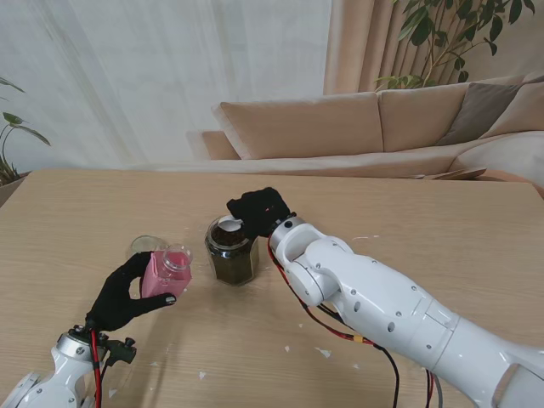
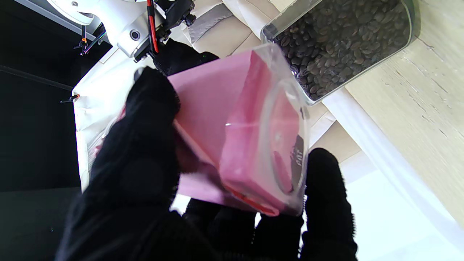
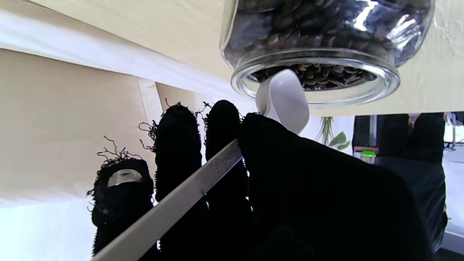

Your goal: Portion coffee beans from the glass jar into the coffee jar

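Glass jar (image 1: 231, 251) bean-filled, lidless; right hand (image 1: 259, 209) grips white scoop (image 3: 282, 96); left hand (image 1: 127, 291) clasps pink jar (image 1: 167, 272).

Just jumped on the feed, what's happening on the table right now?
The right hand holds a white scoop with its bowl at the open mouth of the glass jar, which stands on the table full of coffee beans. The left hand grips the pink coffee jar, tilted, just left of the glass jar. No beans show inside the pink jar in the left wrist view, so the first portion looks not yet transferred.
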